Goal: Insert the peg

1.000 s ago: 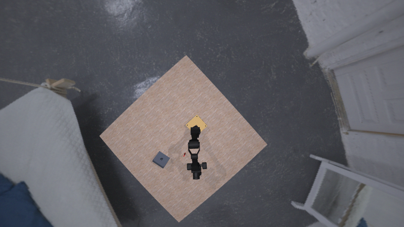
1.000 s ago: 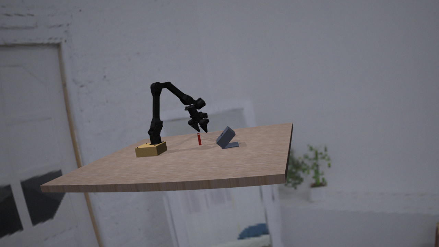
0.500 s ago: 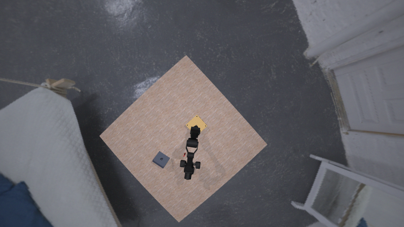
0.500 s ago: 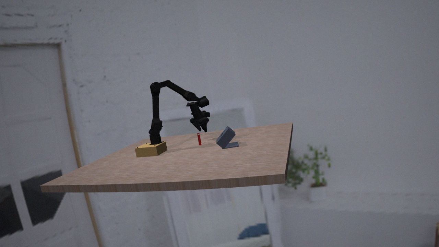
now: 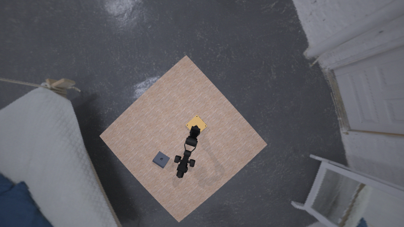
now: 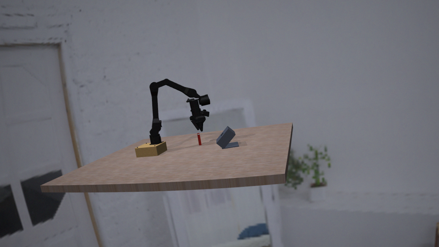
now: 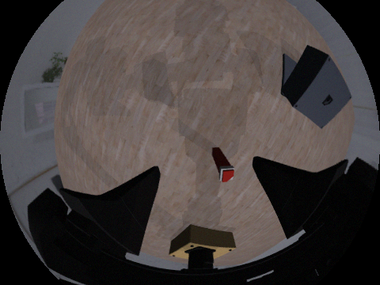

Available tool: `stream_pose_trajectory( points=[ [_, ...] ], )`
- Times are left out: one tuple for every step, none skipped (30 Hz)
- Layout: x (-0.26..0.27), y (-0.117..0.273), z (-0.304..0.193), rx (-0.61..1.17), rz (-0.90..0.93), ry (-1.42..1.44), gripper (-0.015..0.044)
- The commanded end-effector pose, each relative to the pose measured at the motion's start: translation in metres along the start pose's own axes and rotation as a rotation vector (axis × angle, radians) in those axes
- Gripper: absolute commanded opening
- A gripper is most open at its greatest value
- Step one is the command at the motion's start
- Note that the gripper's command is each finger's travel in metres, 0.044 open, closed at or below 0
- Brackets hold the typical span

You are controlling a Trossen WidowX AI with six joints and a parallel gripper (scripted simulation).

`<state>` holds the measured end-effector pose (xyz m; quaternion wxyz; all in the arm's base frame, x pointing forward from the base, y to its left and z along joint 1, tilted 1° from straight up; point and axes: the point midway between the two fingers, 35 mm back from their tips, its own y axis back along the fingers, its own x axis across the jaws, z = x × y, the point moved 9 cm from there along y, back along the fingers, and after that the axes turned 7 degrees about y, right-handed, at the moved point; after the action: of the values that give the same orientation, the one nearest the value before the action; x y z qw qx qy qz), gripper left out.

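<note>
The red peg (image 6: 199, 139) (image 7: 226, 174) stands upright on the table. Its top end has a pale band and at least one flat side in the wrist view. In the top view the arm hides it. My gripper (image 5: 185, 160) (image 6: 199, 130) (image 7: 207, 167) is open and empty, pointing down with its fingertips a little above the peg's top. In the wrist view the peg shows between the two fingers, closer to the right-hand one. The grey-blue sloped panel (image 5: 165, 159) (image 6: 226, 138) (image 7: 317, 111) stands apart from the peg. Its dark hole (image 5: 161, 159) (image 7: 327, 100) is empty and has a flat-sided outline.
The arm's yellow base block (image 5: 196, 121) (image 6: 147, 151) (image 7: 214, 234) sits on the wooden table (image 5: 169, 93) (image 6: 168, 172) (image 7: 119, 131). The panel rests on a flat foot (image 6: 232, 144) behind its raised block. The arm's shadow falls across the table around the peg.
</note>
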<state>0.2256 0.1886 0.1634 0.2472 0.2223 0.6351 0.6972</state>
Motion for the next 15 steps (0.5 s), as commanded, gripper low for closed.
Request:
stream_pose_trajectory(
  points=[
    [-0.013, 0.006, -0.008, 0.038, -0.002, -0.036, 0.0440],
    [-0.016, 0.008, -0.010, 0.048, -0.001, -0.046, 0.0440],
    [-0.018, 0.010, -0.012, 0.056, 0.000, -0.054, 0.0440],
    [-0.020, 0.010, -0.013, 0.061, 0.000, -0.059, 0.0440],
    [-0.020, 0.011, -0.014, 0.062, 0.000, -0.061, 0.0440],
    [-0.020, 0.011, -0.014, 0.062, 0.000, -0.061, 0.0440],
    [-0.020, 0.010, -0.014, 0.062, 0.000, -0.061, 0.0440],
    [-0.020, 0.010, -0.014, 0.062, 0.000, -0.061, 0.0440],
    [-0.020, 0.009, -0.014, 0.062, 0.000, -0.061, 0.0440],
    [-0.020, 0.008, -0.014, 0.062, 0.000, -0.061, 0.0440],
    [-0.020, 0.007, -0.014, 0.062, 0.000, -0.061, 0.0440],
    [-0.021, 0.005, -0.014, 0.062, 0.000, -0.061, 0.0440],
    [-0.021, 0.003, -0.013, 0.062, 0.000, -0.061, 0.0440],
    [-0.021, 0.002, -0.013, 0.062, 0.000, -0.061, 0.0440],
    [-0.021, 0.000, -0.013, 0.062, 0.000, -0.061, 0.0440]
  ],
)
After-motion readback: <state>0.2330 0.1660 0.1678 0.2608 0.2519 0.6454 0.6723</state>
